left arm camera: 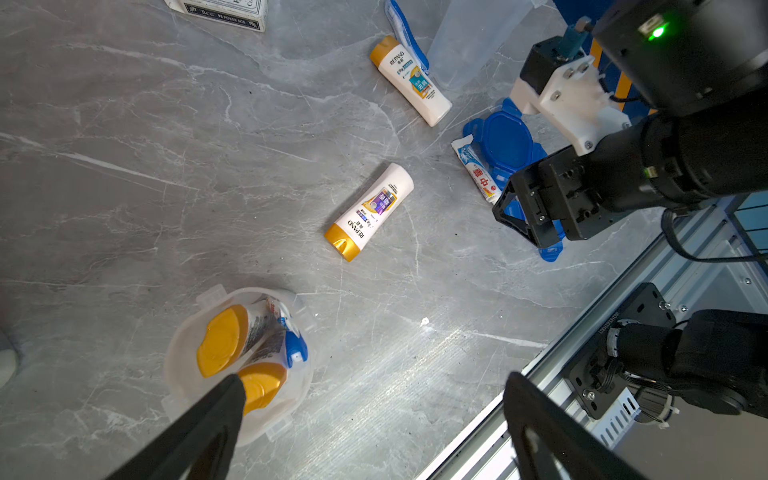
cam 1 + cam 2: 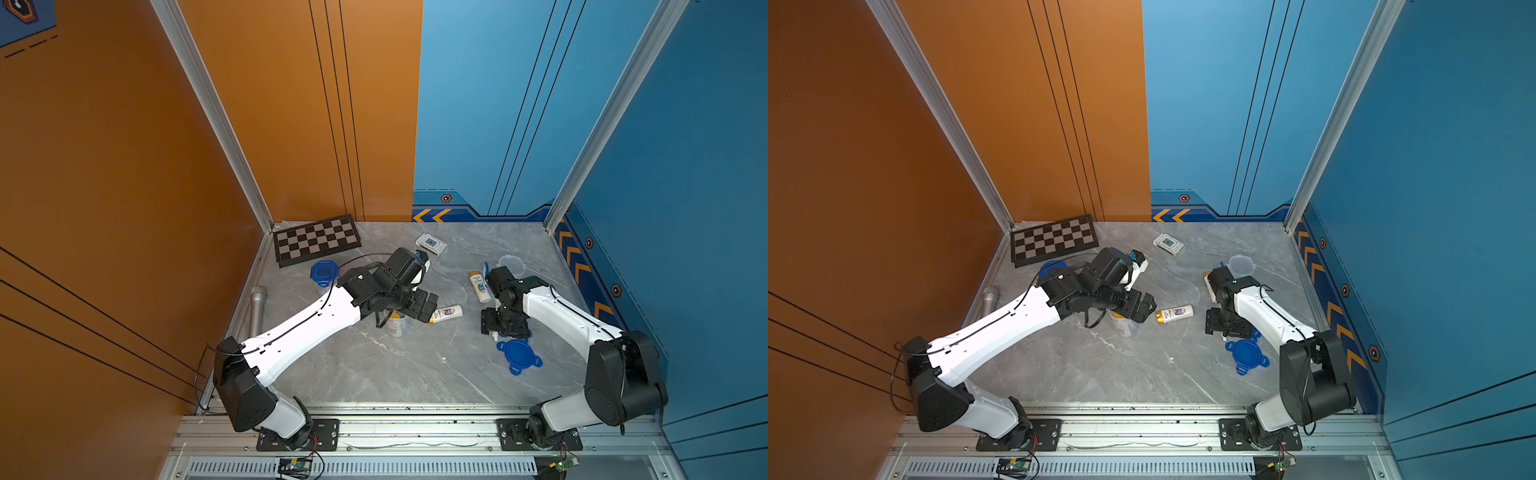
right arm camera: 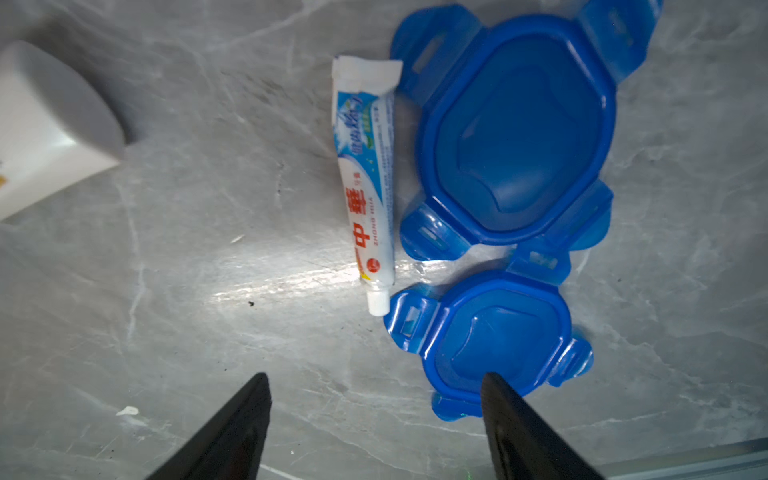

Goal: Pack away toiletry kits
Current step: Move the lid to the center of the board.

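A clear cup [image 1: 237, 365] stands open with two gold-capped bottles and a blue-white toothbrush head inside. My left gripper [image 1: 374, 380] hangs open just above and beside it, holding nothing. One white bottle [image 1: 370, 212] lies loose mid-table, another bottle [image 1: 411, 81] lies beside a toothbrush [image 1: 405, 33] and an empty cup [image 2: 510, 264]. My right gripper [image 3: 376, 376] is open above bare table, close to a toothpaste tube [image 3: 368, 183] and two blue lids [image 3: 519, 129] lying flat. One finger overlaps the nearer lid [image 3: 494, 340]. A lidded cup [image 2: 324, 274] stands at the left.
A flat white box [image 2: 431, 243] lies at the back centre and a checkerboard [image 2: 316, 240] in the back left corner. A grey microphone [image 2: 257, 307] lies along the left wall. Walls enclose three sides, and an aluminium rail [image 2: 415, 432] runs along the front.
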